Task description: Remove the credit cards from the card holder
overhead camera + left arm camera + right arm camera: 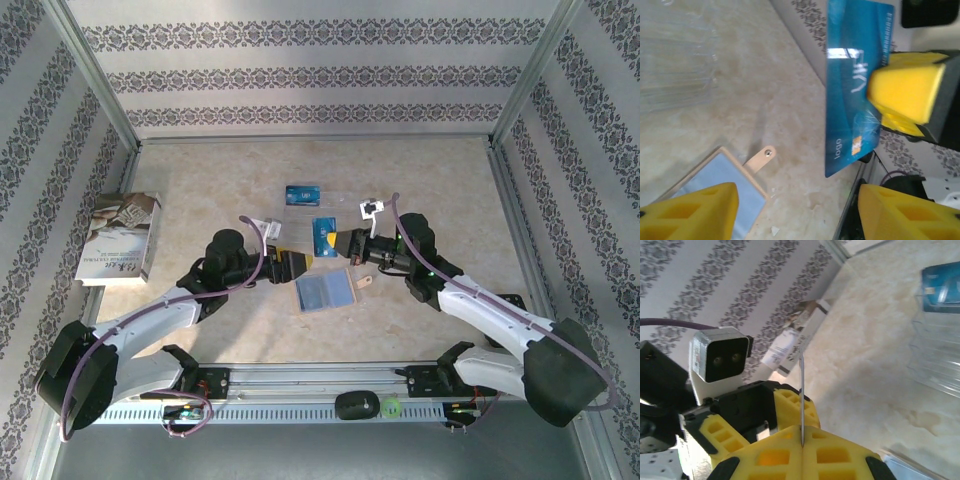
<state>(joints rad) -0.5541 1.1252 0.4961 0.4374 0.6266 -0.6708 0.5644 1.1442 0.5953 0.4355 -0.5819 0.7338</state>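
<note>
Blue card (850,100) clenched in right fingers (840,452), left fingers (695,215) released near card holder (325,292); next I must pass it to my left fingers

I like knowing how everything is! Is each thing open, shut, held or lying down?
card holder: open, lying flat.
held blue card: pinched by right pincer.
right pincer: shut on that card.
left pincer: open, empty.
other blue card: lying in clear tray.
book: closed.
</note>
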